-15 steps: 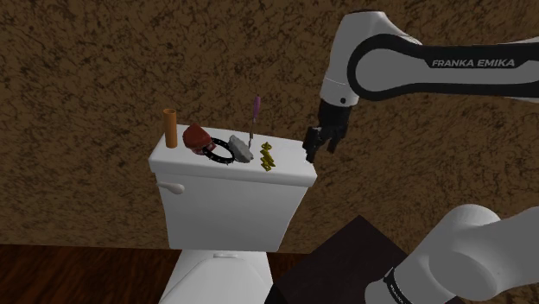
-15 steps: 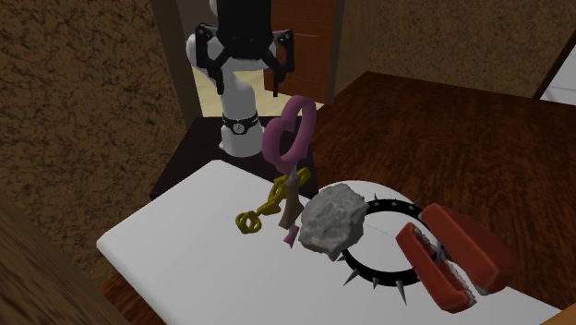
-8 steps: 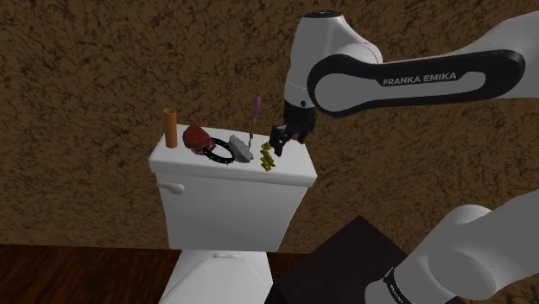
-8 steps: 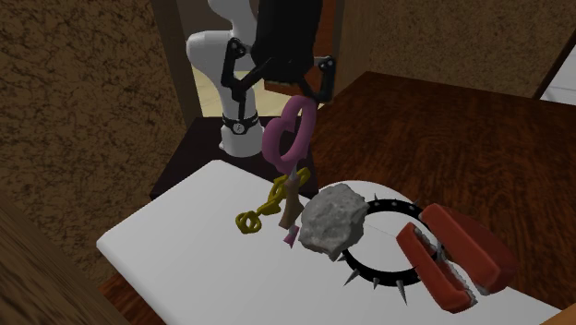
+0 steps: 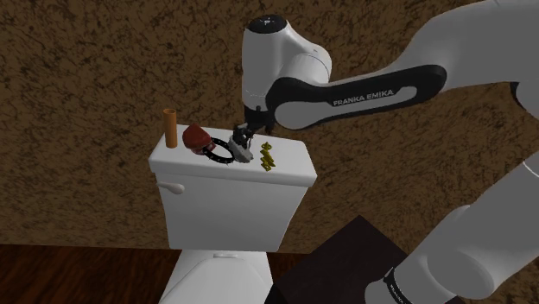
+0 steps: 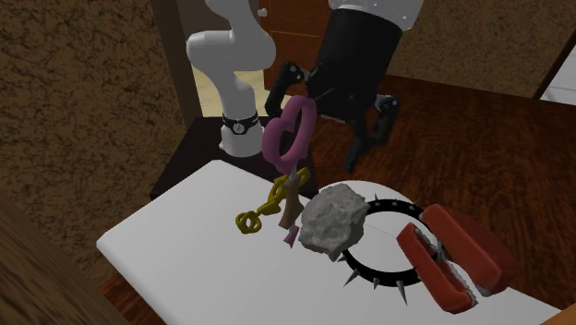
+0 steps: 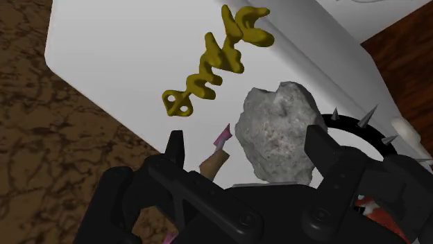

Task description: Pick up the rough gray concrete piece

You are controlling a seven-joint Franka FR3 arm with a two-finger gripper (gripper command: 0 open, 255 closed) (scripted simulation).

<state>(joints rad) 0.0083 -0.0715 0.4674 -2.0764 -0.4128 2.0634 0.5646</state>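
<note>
**A:** Pincer [image 7: 245,141] moved. A second ago it hung off past the lid's edge at the shoulder view's right; now it's over the concrete piece [image 7: 276,132]. Fingers wide apart, holding nothing.

**B:** Where's the piece?

**A:** On the toilet tank lid [image 6: 185,249], lying against the rim of the spiked black collar [image 6: 377,270]. The pink-handled tool [image 6: 275,148] is just beside it on the other side, with the yellow chain [image 7: 201,82] past that.

**B:** Any contact yet?

**A:** Doesn't look like it. In the second exterior view the fingers are above the rock. The wrist view has them either side of it.

**B:** How to do the grasp well?

**A:** My read: come straight down with the rock centred. One finger should go between the rock and the tool's shaft, the other inside the collar, clear of the spikes. The rock is lumpy, so close low on its broad flanks, and slowly. Then lift vertically so the collar doesn't drag along.
</note>
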